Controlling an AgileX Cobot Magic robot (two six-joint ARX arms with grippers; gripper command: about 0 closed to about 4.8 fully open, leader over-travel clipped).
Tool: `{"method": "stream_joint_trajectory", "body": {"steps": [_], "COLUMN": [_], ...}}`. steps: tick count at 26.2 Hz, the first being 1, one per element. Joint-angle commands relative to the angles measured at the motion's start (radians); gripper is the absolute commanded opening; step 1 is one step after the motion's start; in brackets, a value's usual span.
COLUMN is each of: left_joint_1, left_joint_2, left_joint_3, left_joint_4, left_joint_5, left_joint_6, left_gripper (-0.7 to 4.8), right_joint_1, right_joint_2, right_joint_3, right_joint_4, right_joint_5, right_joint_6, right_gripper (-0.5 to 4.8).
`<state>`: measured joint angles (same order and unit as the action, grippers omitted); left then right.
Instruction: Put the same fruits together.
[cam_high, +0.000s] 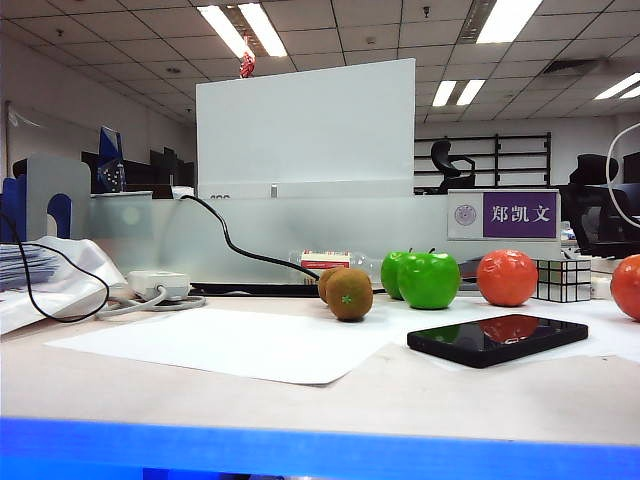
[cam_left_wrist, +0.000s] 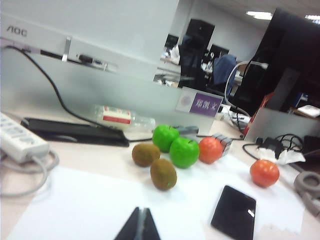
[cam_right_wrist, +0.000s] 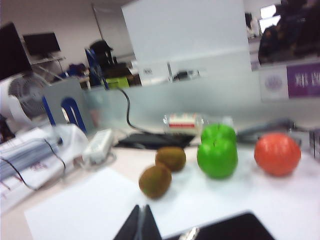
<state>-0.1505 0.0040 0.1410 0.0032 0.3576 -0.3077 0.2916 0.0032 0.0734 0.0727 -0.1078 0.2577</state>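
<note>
Two brown kiwis (cam_high: 349, 294) sit touching on the white paper, with two green apples (cam_high: 428, 279) touching just to their right. An orange-red fruit (cam_high: 507, 277) stands beside a puzzle cube, and a second orange-red fruit (cam_high: 628, 286) lies apart at the far right edge. Neither arm shows in the exterior view. My left gripper (cam_left_wrist: 140, 212) is shut and empty, well short of the kiwis (cam_left_wrist: 163, 174), the apples (cam_left_wrist: 184, 152) and the far orange-red fruit (cam_left_wrist: 264, 173). My right gripper (cam_right_wrist: 141, 210) is shut and empty too, short of the kiwis (cam_right_wrist: 155, 180), apples (cam_right_wrist: 217, 158) and orange-red fruit (cam_right_wrist: 277, 154).
A black phone (cam_high: 497, 338) lies flat in front of the apples. The mirrored puzzle cube (cam_high: 562, 280) stands between the two orange-red fruits. A white power strip (cam_high: 157, 283) with cables is at the left, a keyboard and a lying bottle (cam_left_wrist: 120, 116) behind the fruits.
</note>
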Motion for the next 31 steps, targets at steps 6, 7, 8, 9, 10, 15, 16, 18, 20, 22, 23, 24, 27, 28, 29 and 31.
{"method": "stream_joint_trajectory", "body": {"steps": [6, 7, 8, 9, 10, 15, 16, 18, 20, 22, 23, 24, 27, 28, 29, 31], "left_joint_1": [0.000, 0.000, 0.000, 0.000, 0.000, 0.000, 0.000, 0.000, 0.000, 0.000, 0.000, 0.000, 0.000, 0.000, 0.000, 0.000], "left_joint_2": [-0.002, -0.002, -0.002, -0.002, -0.002, -0.001, -0.002, -0.002, -0.002, -0.002, -0.002, -0.002, -0.002, -0.002, -0.002, -0.002], "left_joint_3": [-0.063, -0.069, -0.074, -0.080, -0.087, -0.132, -0.132, -0.132, -0.132, -0.132, -0.132, -0.132, -0.132, -0.132, -0.132, -0.132], "left_joint_4": [0.064, 0.065, 0.066, 0.066, 0.066, 0.078, 0.069, 0.074, 0.083, 0.088, 0.088, 0.087, 0.087, 0.087, 0.087, 0.087], "left_joint_5": [-0.078, -0.100, -0.117, -0.131, -0.142, -0.188, -0.194, -0.194, -0.193, -0.194, -0.195, -0.198, -0.207, -0.208, -0.208, -0.208], "left_joint_6": [0.061, 0.073, 0.077, 0.089, 0.101, 0.136, 0.136, 0.137, 0.144, 0.161, 0.168, 0.177, 0.196, 0.202, 0.205, 0.216], "left_gripper": [-0.05, -0.05, -0.05, -0.05, -0.05, -0.05, -0.05, -0.05, -0.05, -0.05, -0.05, -0.05, -0.05, -0.05, -0.05, -0.05], "right_joint_1": [0.000, 0.000, 0.000, 0.000, 0.000, 0.000, -0.001, -0.001, -0.001, -0.001, -0.001, -0.001, -0.001, -0.001, -0.001, -0.001], "right_joint_2": [-0.002, -0.002, -0.002, -0.002, -0.002, -0.002, -0.002, -0.002, -0.002, -0.002, -0.002, -0.002, -0.002, -0.002, -0.002, -0.002], "right_joint_3": [-0.032, -0.032, -0.032, -0.032, -0.032, -0.033, -0.033, -0.033, -0.033, -0.036, -0.039, -0.043, -0.055, -0.057, -0.059, -0.060], "right_joint_4": [0.039, 0.037, 0.035, 0.034, 0.031, 0.005, 0.002, 0.001, -0.001, -0.001, -0.002, -0.003, -0.004, -0.004, -0.005, -0.004], "right_joint_5": [0.002, 0.003, 0.005, 0.005, 0.006, 0.056, 0.060, 0.061, 0.061, 0.061, 0.061, 0.061, 0.061, 0.061, 0.061, 0.065], "right_joint_6": [-0.109, -0.128, -0.142, -0.159, -0.172, -0.214, -0.214, -0.214, -0.214, -0.227, -0.240, -0.259, -0.266, -0.266, -0.266, -0.272], "right_gripper": [-0.06, -0.06, -0.06, -0.06, -0.06, -0.06, -0.06, -0.06, -0.05, -0.05, -0.05, -0.05, -0.05, -0.05, -0.06, -0.05]}}
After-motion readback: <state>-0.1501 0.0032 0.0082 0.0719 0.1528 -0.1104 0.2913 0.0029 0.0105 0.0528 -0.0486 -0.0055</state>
